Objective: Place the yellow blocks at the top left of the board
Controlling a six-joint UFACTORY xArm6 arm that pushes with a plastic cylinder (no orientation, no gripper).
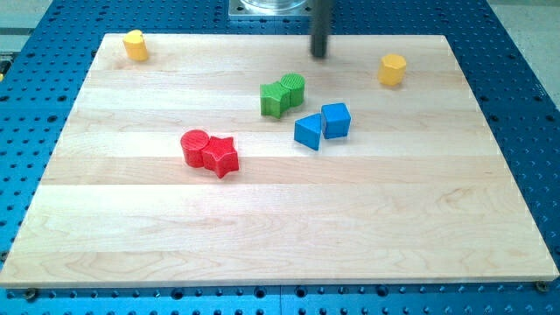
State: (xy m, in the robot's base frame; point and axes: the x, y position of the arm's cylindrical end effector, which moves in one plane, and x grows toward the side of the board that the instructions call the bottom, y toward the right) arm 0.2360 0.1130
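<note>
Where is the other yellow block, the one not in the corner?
It sits near the board's top right, right of my tip and above the blue blocks.

Pale wooden board (262, 227) — smooth, matt, visible grain. Blue perforated metal table (534, 105) — satin. Yellow, green, red, blue blocks — matt, plastic-looking. Dark rod, my tip (319, 56) — matt.

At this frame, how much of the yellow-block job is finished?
About half. Done: one yellow block sits at the board's top left corner. In hand: my tip is near the top edge, touching nothing, to the view's left of the other yellow block. Left: that block, at the top right, must be pushed leftward across the board; the green pair lies just below that path.
</note>
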